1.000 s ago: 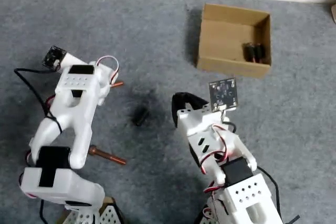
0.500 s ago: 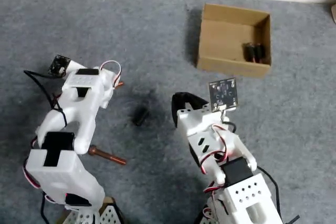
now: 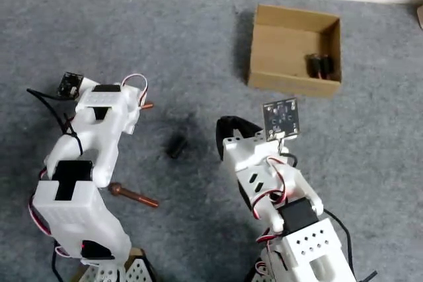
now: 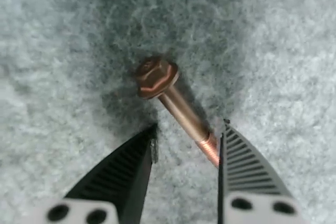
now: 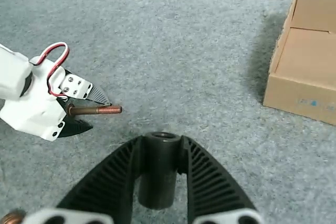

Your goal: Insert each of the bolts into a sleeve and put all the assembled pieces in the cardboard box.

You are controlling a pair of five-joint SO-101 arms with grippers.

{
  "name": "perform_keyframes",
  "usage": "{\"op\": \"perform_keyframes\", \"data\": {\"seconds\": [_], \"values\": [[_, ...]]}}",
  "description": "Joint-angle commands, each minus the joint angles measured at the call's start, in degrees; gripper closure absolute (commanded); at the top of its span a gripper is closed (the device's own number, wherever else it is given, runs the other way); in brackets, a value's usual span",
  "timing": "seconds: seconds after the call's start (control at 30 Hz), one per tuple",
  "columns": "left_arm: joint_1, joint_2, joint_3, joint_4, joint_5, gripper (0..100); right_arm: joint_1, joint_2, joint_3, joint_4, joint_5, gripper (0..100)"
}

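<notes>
A copper bolt (image 4: pixel 170 95) lies on the grey carpet between the fingers of my left gripper (image 4: pixel 187 129), which is open. Its threaded end touches one finger and its hex head lies past the tips. In the high view the bolt (image 3: pixel 147 105) pokes out beside the left gripper (image 3: pixel 135 107). My right gripper (image 5: pixel 160 145) is shut on a black sleeve (image 5: pixel 157 182), held above the carpet with its bore facing up. From there the left gripper (image 5: pixel 86 109) straddles the bolt (image 5: pixel 100 110). The cardboard box (image 3: pixel 291 80) holds assembled pieces (image 3: pixel 319 65).
A second black sleeve (image 3: pixel 176 144) lies on the carpet between the two arms. Another copper bolt (image 3: pixel 134 195) rests near the left arm's base. The right arm's gripper (image 3: pixel 228 130) is in mid-table, in front of the box.
The left arm has folded and settled lower over the bolt, its base joints swinging forward, while the bolt has stayed in place. The right arm and its sleeve have not moved.
</notes>
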Motion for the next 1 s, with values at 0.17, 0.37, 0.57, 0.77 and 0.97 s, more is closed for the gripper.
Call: {"op": "perform_keyframes", "data": {"seconds": [0.17,0.37,0.57,0.77,0.97], "values": [[-1.89,0.13,-1.1,-0.35,0.26,85,0.75,-1.1,-0.4,-2.07,0.79,99.4],[-3.56,0.92,-1.1,-0.35,0.26,98,0.75,-1.1,-0.4,-2.07,0.79,99.4],[-3.38,1.89,-3.12,0.09,-0.18,99,0.75,-1.1,-0.4,-2.07,0.79,99.4],[-1.19,-8.57,-6.73,11.69,-15.65,99,0.75,-1.1,-0.4,-2.07,0.79,99.4],[11.56,-26.24,0.31,21.19,-38.15,99,0.75,-1.27,-0.31,-2.07,0.88,99.4]]}}
